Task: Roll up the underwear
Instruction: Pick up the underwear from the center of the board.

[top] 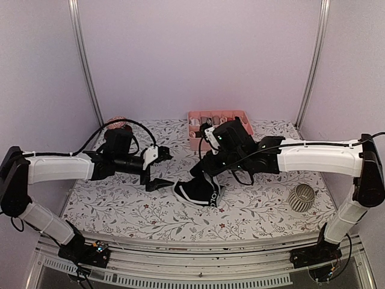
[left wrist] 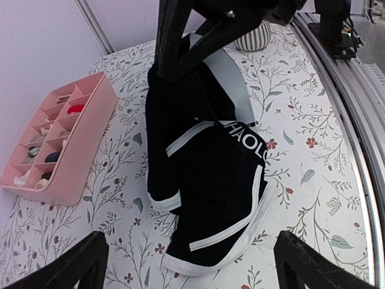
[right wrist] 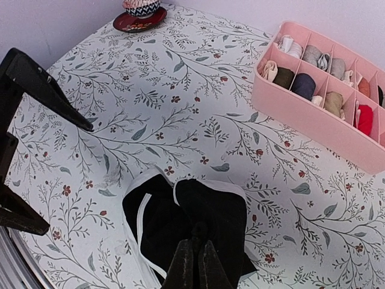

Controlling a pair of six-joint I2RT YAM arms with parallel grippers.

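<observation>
A black brief [top: 200,191] with white trim and a black waistband bearing white letters lies bunched on the flowered table. It shows in the left wrist view [left wrist: 210,180] and the right wrist view [right wrist: 174,220]. A pale grey-beige band [left wrist: 233,81] runs up its far side; I cannot tell whether it belongs to a second brief. My right gripper [top: 204,174] is shut on a fold of the black fabric [right wrist: 195,259] and holds that part up. My left gripper [top: 163,169] is open and empty just left of the brief, its fingers [left wrist: 75,265] wide apart in front of the hem.
A pink divided tray [top: 196,115] with small fabric bundles stands at the back centre and shows in the right wrist view [right wrist: 313,114]. A striped cup [top: 302,197] lies at the right. A red saucer with a bowl [top: 118,124] sits at the back left.
</observation>
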